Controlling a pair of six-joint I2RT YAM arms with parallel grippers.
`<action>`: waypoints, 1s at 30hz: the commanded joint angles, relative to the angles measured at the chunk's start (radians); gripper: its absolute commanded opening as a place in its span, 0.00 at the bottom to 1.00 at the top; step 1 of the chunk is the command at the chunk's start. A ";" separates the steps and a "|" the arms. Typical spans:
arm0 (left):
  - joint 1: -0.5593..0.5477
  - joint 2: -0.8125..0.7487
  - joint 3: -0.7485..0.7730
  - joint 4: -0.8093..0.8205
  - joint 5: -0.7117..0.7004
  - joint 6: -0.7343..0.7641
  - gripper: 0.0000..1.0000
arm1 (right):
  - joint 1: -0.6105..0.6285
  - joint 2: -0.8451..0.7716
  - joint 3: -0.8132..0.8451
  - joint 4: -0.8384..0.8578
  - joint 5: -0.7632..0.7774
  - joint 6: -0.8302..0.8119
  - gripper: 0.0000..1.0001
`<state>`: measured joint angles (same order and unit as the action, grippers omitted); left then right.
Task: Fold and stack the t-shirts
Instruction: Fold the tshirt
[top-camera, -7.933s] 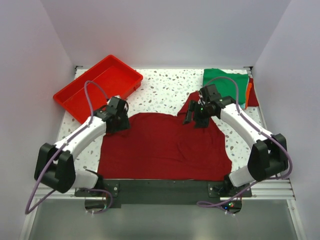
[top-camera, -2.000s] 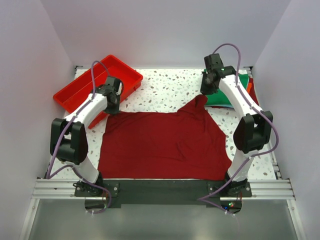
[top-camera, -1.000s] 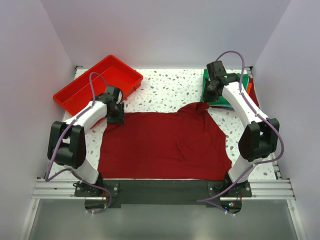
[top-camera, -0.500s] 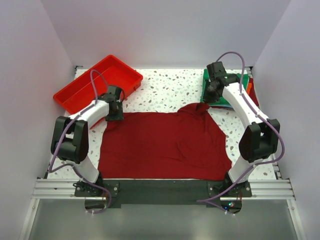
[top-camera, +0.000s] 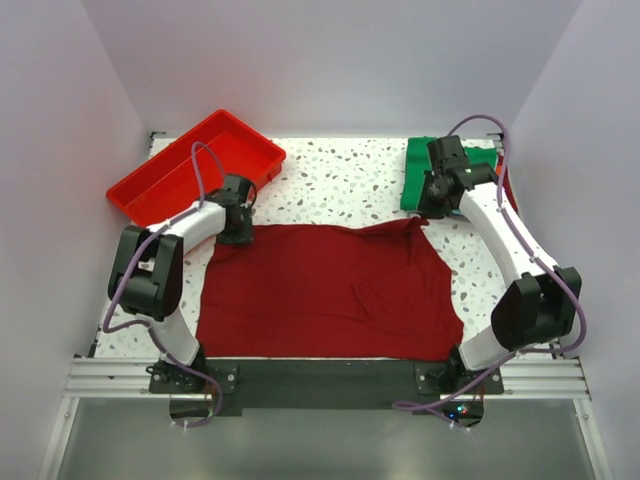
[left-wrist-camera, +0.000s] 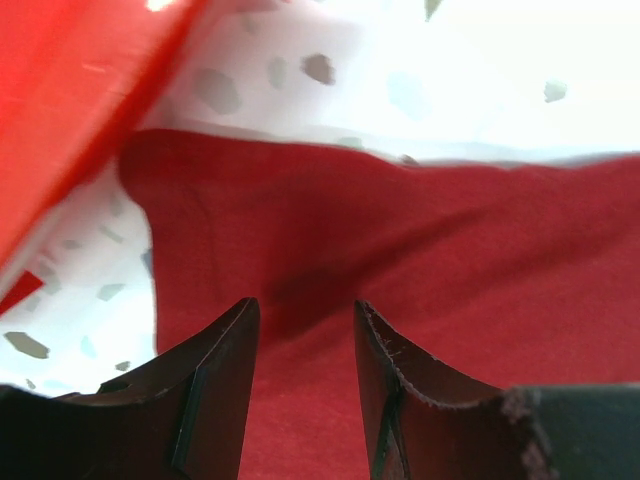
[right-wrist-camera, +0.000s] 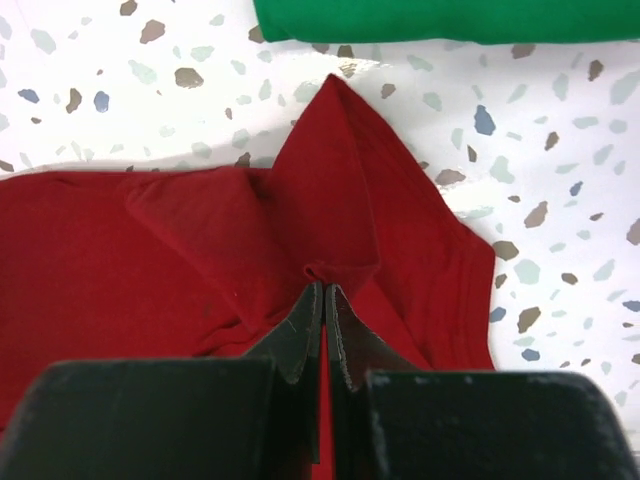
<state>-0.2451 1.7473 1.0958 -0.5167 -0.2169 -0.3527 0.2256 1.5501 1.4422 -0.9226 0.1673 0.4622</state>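
A dark red t-shirt (top-camera: 330, 290) lies spread over the middle of the table. My right gripper (top-camera: 426, 210) is at its back right corner. The right wrist view shows that gripper (right-wrist-camera: 326, 288) shut on a small pinched fold of the dark red t-shirt (right-wrist-camera: 150, 260). A folded green t-shirt (top-camera: 418, 172) lies just behind it, also seen from the right wrist as the green t-shirt (right-wrist-camera: 450, 20). My left gripper (top-camera: 239, 230) is at the shirt's back left corner. From the left wrist, that gripper (left-wrist-camera: 303, 310) stands open just above the dark red t-shirt (left-wrist-camera: 450, 270), nothing held.
A red plastic tray (top-camera: 150, 180) sits at the back left, close behind my left gripper; its wall fills the left wrist view's upper left as the red tray (left-wrist-camera: 70, 100). White walls enclose the speckled table (top-camera: 340, 180) on three sides.
My right gripper has drawn its pinched corner rightward and up, raising a peak of cloth. My left gripper has come down at the shirt's back left corner.
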 joint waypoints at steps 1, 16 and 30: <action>-0.031 -0.054 0.003 0.017 0.002 -0.011 0.48 | -0.011 -0.077 -0.012 -0.041 0.049 0.013 0.00; -0.029 -0.094 0.095 -0.071 -0.044 -0.042 0.61 | -0.012 -0.335 -0.176 -0.214 0.066 0.052 0.00; -0.029 0.046 0.144 -0.019 -0.101 0.020 0.61 | -0.011 -0.426 -0.203 -0.332 0.144 0.076 0.00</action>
<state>-0.2771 1.7725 1.1938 -0.5770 -0.2726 -0.3664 0.2165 1.1400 1.2388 -1.2198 0.2718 0.5205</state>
